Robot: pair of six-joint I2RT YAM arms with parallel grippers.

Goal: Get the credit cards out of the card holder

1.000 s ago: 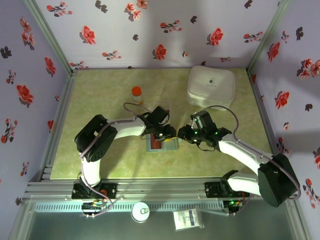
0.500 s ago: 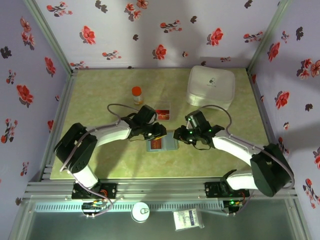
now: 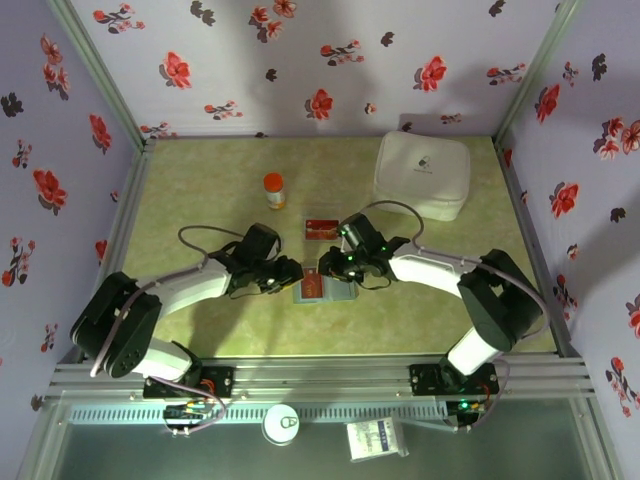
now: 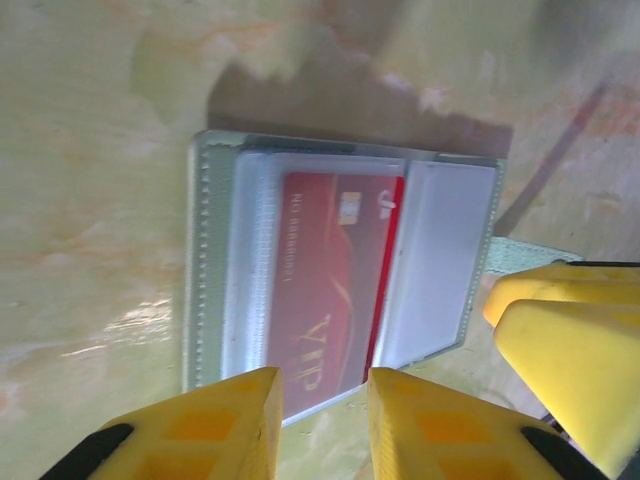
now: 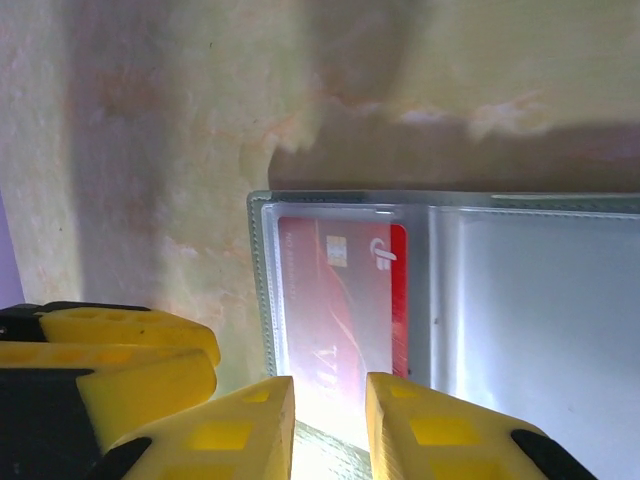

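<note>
Lettering on the red card [image 4: 330,270] reads "VIP" in gold, plus a pale "NO" and digits too blurred to read. The card sits under a clear sleeve of the open card holder [image 4: 212,260]. Its long axis runs toward the left gripper [image 4: 325,385] and the right gripper [image 5: 330,395], VIP end nearest both. Each pair of fingers stands narrowly parted; whether either pinches the holder's edge, I cannot tell. Beyond the fingers lies a second red card [image 3: 322,229], print unreadable.

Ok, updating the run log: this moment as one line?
card holder: open, flat; red card: sleeved; left gripper: open, at holder; right gripper: open, at holder
</note>
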